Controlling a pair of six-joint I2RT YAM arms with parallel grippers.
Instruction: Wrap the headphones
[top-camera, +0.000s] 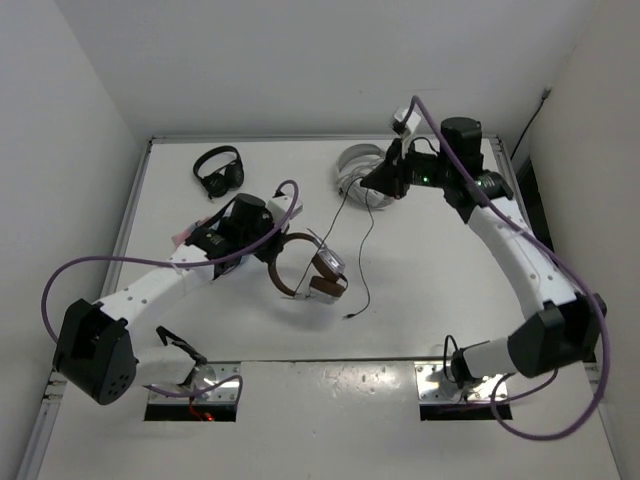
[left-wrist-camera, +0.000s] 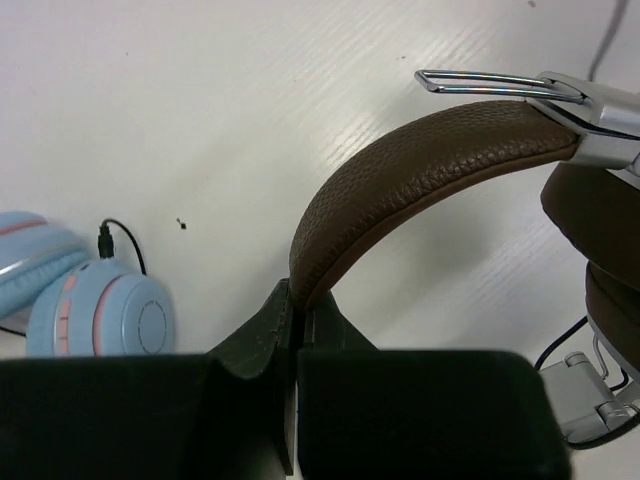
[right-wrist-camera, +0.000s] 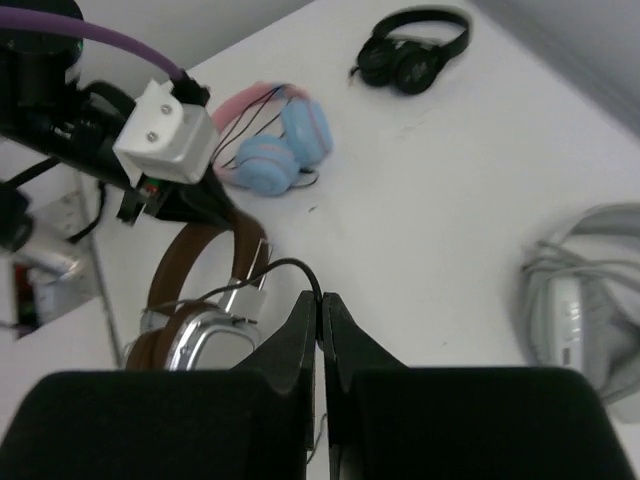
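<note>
The headphones (top-camera: 312, 275) are held up mid-table, with a brown headband (left-wrist-camera: 420, 150) and silver earcups (right-wrist-camera: 210, 345). My left gripper (top-camera: 268, 238) is shut on the headband, which is pinched between the jaws (left-wrist-camera: 297, 298). A thin black cable (top-camera: 366, 250) rises from the earcups to my right gripper (top-camera: 374, 183), which is held up near the back of the table. That gripper (right-wrist-camera: 320, 300) is shut on the cable (right-wrist-camera: 285, 265). From there the cable hangs down again, and its plug (top-camera: 350, 314) rests on the table.
A small black pair (top-camera: 218, 170) lies at the back left. A white-grey pair (top-camera: 356, 168) sits just behind my right gripper. A blue and pink pair (right-wrist-camera: 285, 145) lies beside my left arm, mostly hidden under it from above. Walls close in the back and sides.
</note>
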